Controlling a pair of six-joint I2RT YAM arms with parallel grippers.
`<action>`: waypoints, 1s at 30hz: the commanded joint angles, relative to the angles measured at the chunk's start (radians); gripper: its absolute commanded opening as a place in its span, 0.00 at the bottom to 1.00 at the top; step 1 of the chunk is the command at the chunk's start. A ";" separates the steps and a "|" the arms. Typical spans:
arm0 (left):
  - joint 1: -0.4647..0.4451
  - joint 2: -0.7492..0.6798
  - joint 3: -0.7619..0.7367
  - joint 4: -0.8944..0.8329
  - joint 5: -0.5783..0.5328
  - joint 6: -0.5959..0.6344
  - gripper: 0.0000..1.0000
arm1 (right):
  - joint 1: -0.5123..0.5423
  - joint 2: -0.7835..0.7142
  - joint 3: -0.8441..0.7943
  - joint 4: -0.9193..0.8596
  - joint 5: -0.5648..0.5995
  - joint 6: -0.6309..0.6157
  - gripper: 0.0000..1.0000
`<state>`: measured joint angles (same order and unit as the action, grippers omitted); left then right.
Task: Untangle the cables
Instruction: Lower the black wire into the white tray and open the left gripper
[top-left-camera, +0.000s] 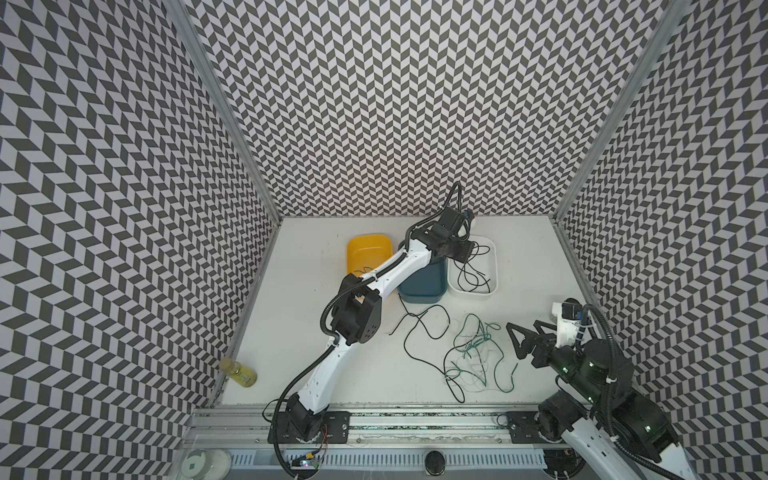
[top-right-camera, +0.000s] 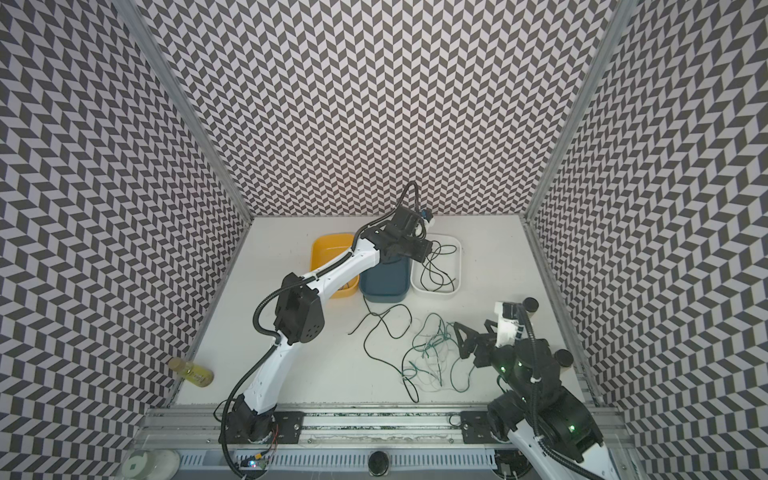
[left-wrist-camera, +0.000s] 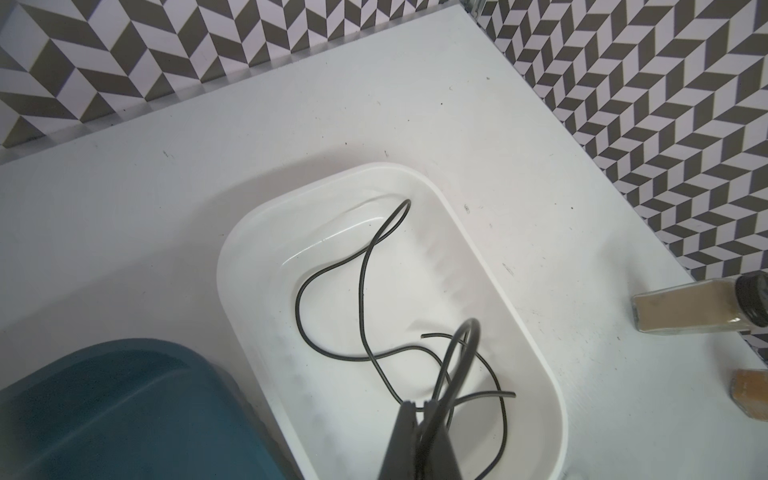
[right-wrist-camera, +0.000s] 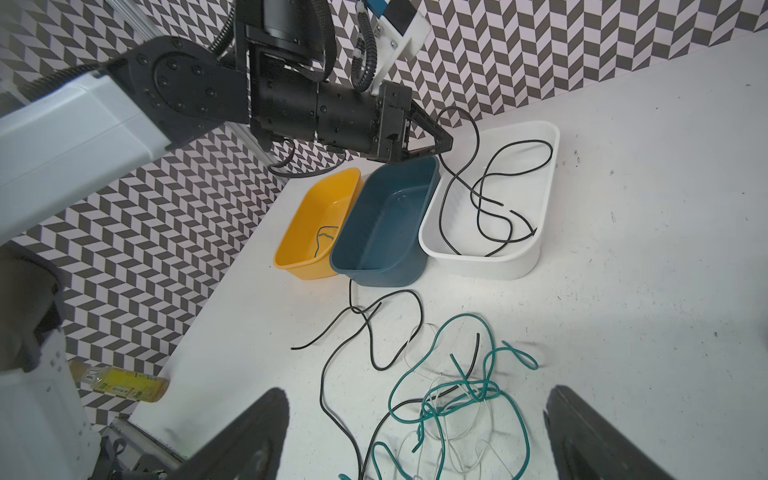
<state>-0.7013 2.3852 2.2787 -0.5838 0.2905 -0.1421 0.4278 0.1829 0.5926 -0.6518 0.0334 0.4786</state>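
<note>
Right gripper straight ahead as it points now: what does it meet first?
Probably the tangle of green, white and black cables, lying just ahead of the right gripper, whose jaws are open. Its height above them is unclear.

Both top views looked steeply down from high above the tabletop's (top-left-camera: 299, 282) front edge. The left wrist camera hung close over the white tray (left-wrist-camera: 478, 270); the right wrist camera, farther back, shared it.

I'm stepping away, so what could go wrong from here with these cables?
The left gripper is shut on a black cable over the white tray; lifting away without releasing could drag its loops out. The open right gripper faces the tangle of green, white and black cables; pulling one strand may tighten it.
</note>
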 joint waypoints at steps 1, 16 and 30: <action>-0.015 0.026 0.039 -0.036 0.004 0.009 0.00 | -0.001 -0.013 -0.008 0.051 -0.007 -0.009 0.96; -0.026 0.114 0.135 -0.111 0.019 0.016 0.18 | -0.001 -0.013 -0.011 0.056 -0.009 -0.008 0.96; -0.041 0.102 0.229 -0.148 0.019 0.027 0.35 | -0.001 -0.011 -0.013 0.056 -0.007 -0.008 0.97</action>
<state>-0.7235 2.4893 2.4714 -0.7017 0.3069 -0.1295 0.4278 0.1829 0.5858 -0.6514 0.0296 0.4786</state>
